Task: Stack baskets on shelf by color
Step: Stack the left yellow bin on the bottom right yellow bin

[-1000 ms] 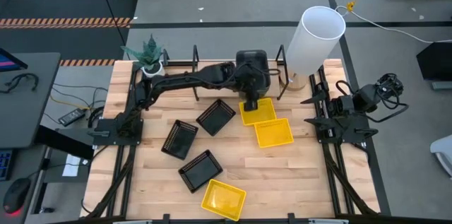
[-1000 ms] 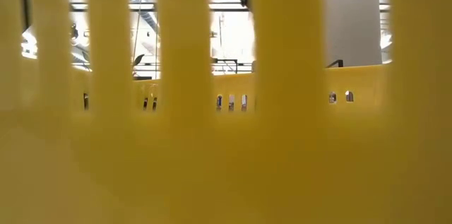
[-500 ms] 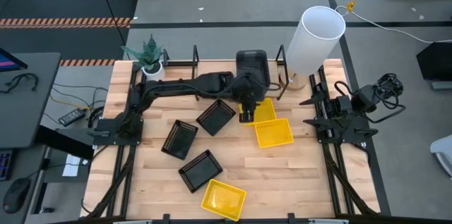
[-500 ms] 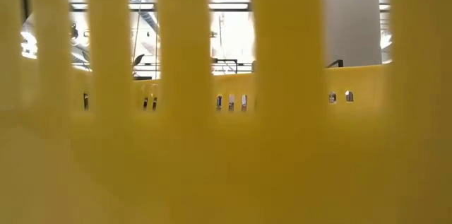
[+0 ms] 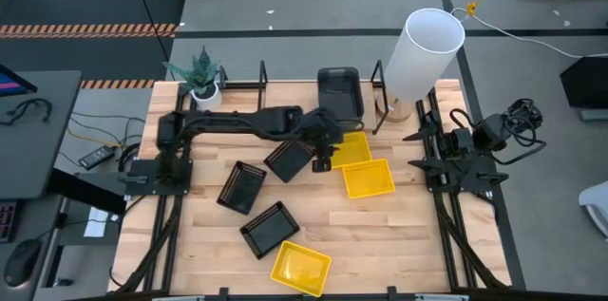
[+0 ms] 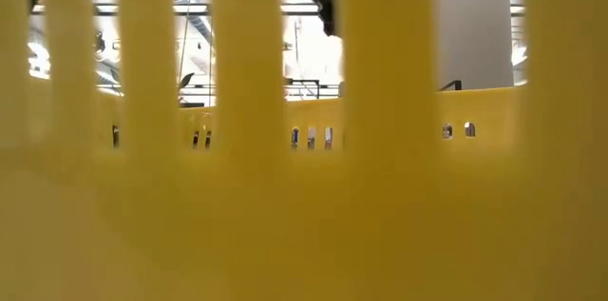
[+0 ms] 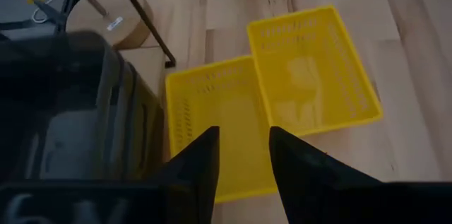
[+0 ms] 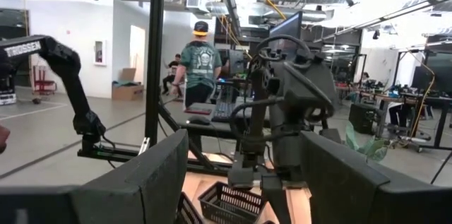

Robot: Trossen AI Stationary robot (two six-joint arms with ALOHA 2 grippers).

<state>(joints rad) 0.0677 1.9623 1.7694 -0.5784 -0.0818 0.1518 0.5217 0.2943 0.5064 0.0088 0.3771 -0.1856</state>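
Two yellow baskets (image 5: 353, 147) (image 5: 369, 178) lie side by side on the table right of centre; they also show in the left wrist view (image 7: 219, 132) (image 7: 314, 68). A third yellow basket (image 5: 301, 268) lies at the near edge and fills the low view (image 6: 304, 197). Three black slatted baskets (image 5: 290, 159) (image 5: 242, 187) (image 5: 269, 228) lie left of centre. A dark grey basket stack (image 5: 339, 92) stands on the shelf (image 5: 285, 92). My left gripper (image 5: 321, 156) is open and empty above the left edge of the far yellow basket. My right gripper (image 5: 439, 140) waits open at the table's right edge.
A tall white cylinder (image 5: 427, 49) stands at the far right corner and a potted plant (image 5: 201, 78) at the far left. Black bracket uprights (image 5: 377, 78) rise from the shelf beside the grey stack. People stand in the room beyond the table (image 8: 198, 61).
My left gripper has drawn back from the shelf side toward the table's near and left edges, from over the far yellow basket to its left edge beside a black basket. The baskets have stayed where they were.
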